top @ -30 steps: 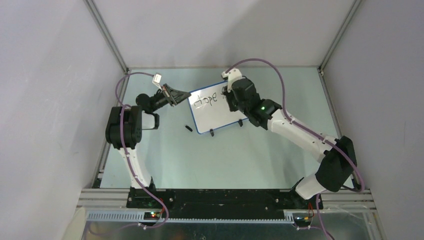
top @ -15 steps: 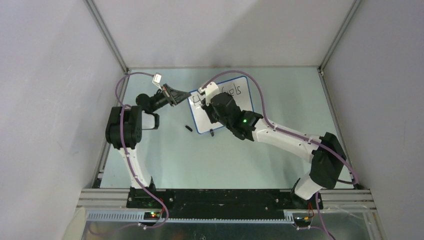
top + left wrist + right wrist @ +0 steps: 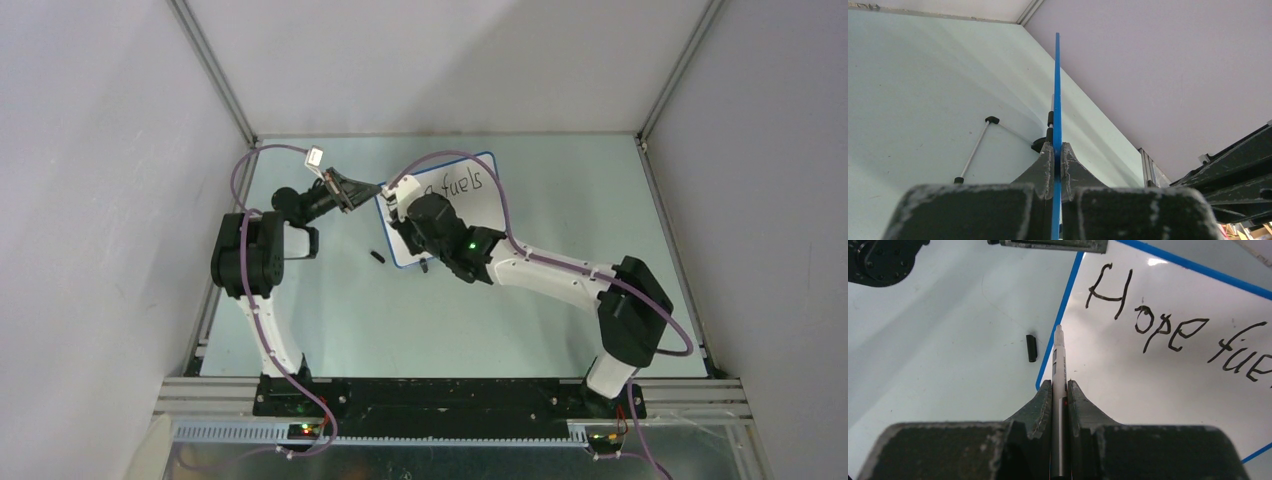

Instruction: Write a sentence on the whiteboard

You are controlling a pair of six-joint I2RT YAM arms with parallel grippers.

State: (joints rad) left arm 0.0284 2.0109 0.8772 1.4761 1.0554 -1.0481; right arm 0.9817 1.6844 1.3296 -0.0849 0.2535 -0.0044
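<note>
Both my pincers hold something, and so does the blue frame of the whiteboard (image 3: 478,212). Inside it sits the sentence (image 3: 1143,315), so far reading "Hope" and then "fuels".

The board is on the far half of the table (image 3: 400,330), left of centre, with its face tipped up toward the overhead camera. My left pincer (image 3: 1057,150) is clamped narrow on the board's left edge, one finger on each face. My right pincer (image 3: 1060,387) is closed on the marker (image 3: 1059,360), which points forward out of the jaws. Its tip lies right at the blue left edge, below the "H" (whether it touches the surface I cannot tell).

A small black cap (image 3: 1031,348) lies on the table just left of that edge, apart from the board. Between the board and my bases the table runs pale and flat. The grey walls (image 3: 110,200) stand close on the left, the right and the far side.

From above, my right arm covers "Hope" and only "fuels" shows. My right wrist view shows "Hope" whole and cuts "fuels" at the picture's border. My left wrist view shows the board only as a thin blue line, edge-on, plus a thin pale rod (image 3: 973,155) with dark tips that I cannot identify.
</note>
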